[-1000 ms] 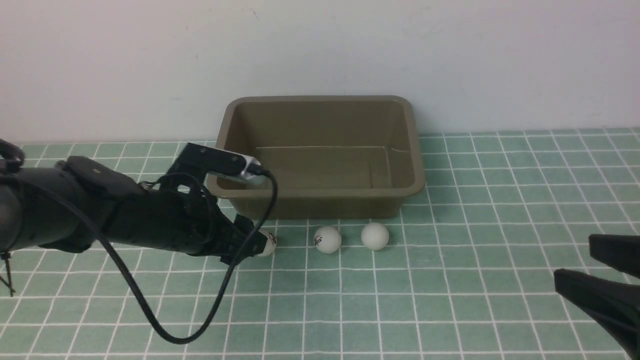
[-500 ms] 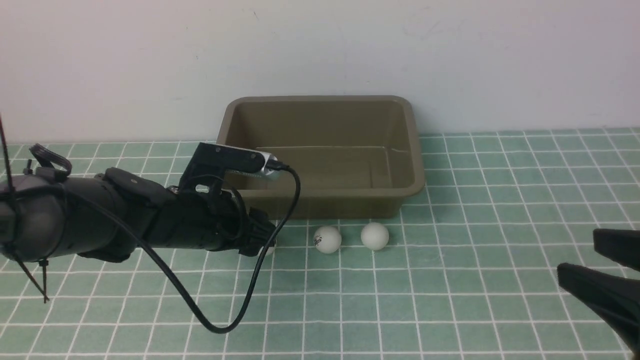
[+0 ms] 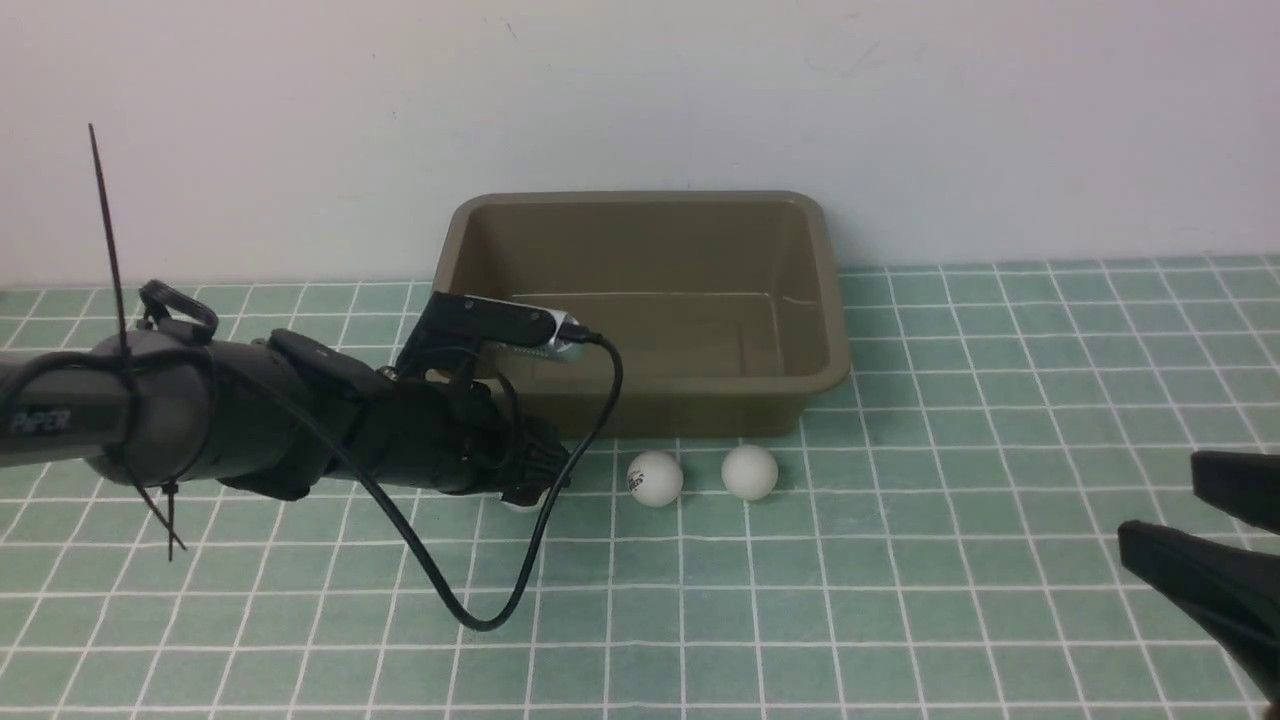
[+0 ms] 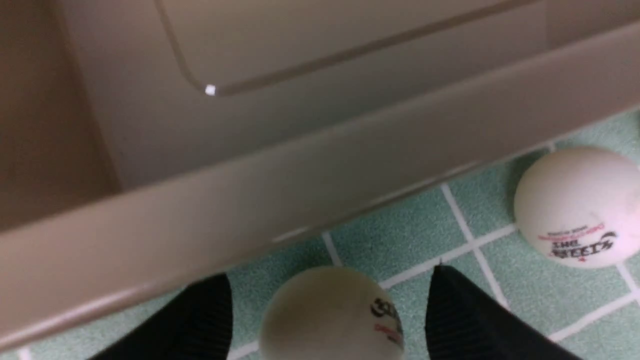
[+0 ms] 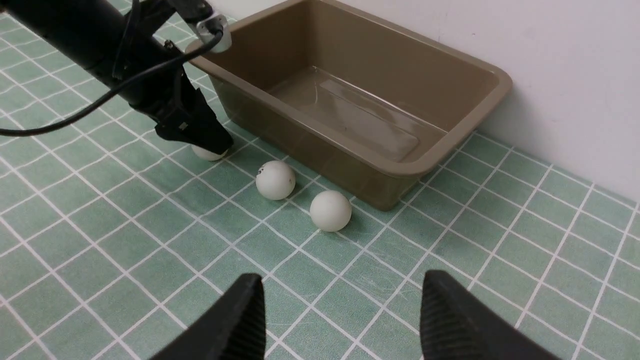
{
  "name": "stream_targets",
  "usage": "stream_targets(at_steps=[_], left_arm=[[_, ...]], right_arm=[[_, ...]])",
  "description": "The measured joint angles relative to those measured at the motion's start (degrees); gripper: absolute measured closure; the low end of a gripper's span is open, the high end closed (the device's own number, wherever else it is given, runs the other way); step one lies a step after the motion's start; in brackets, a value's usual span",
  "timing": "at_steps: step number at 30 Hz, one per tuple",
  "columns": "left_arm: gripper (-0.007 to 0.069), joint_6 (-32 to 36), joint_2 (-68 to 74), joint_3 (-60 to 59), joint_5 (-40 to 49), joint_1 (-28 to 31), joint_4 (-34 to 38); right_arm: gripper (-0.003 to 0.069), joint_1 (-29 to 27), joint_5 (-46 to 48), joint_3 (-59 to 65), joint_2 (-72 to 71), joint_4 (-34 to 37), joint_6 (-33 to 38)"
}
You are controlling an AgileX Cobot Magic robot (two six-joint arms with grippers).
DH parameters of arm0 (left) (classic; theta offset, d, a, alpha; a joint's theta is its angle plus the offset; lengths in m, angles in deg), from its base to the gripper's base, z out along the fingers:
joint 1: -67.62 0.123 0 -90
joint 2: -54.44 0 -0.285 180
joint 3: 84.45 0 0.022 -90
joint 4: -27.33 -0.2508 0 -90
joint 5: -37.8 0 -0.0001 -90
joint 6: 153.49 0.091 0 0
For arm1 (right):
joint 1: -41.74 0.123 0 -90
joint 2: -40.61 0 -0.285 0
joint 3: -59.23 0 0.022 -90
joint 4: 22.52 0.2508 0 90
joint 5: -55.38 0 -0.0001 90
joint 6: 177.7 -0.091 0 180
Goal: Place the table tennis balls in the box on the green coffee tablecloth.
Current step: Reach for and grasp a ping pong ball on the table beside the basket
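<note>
**Background:** plain white wall along the 12 o'clock edge of the bench (12 o'clock taken as away from the robot).

**Surface:** green coffee tablecloth, teal with a white grid, lying flat over the bench.

**Item 1:** box. Olive-brown tub with rounded corners and a flared rim. It stands upright on the cloth, close to the wall, at 12 o'clock of the cloth's middle.

**Items 2–4:** table tennis balls, three, white. All lie on the cloth in a row just at 6 o'clock of the box's near wall, outside it.
- first ball: 9 o'clock end of the row, dark and red print (mostly hidden behind the arm in the front view).
- second ball: middle of the row, dark logo facing 9 o'clock.
- third ball: 3 o'clock end, just beside the second with a narrow gap, plain on its visible side.

**Item 5:** left gripper. Low over the cloth, jaws spread, one finger on each side of the first ball. Cloth shows in the gap on both sides, so it is not pinching the ball. A black cable loops down from the arm to the cloth.

**Item 6:** right gripper. At 4 o'clock of the box, well apart from the balls, jaws spread (only cloth shows between them).
</note>
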Motion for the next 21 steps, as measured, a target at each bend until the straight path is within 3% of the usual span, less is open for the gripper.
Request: stream_targets(at_steps=[9, 12, 15, 21], left_arm=[[0.0158, 0.66, 1.38, 0.00, 1.28, 0.00, 0.00], [0.0189, 0.71, 1.91, 0.00, 1.39, 0.00, 0.00], [0.0275, 0.71, 2.24, 0.03, 1.39, 0.00, 0.00], [0.0272, 0.79, 1.84, 0.03, 3.25, 0.00, -0.12]], right_arm=[[0.0270, 0.00, -0.67, 0.00, 0.00, 0.01, 0.00], [0.0270, 0.00, -1.30, 0.00, 0.00, 0.06, 0.00], [0.0270, 0.00, -1.35, 0.00, 0.00, 0.11, 0.00], [0.0270, 0.00, -1.35, 0.00, 0.00, 0.18, 0.00]])
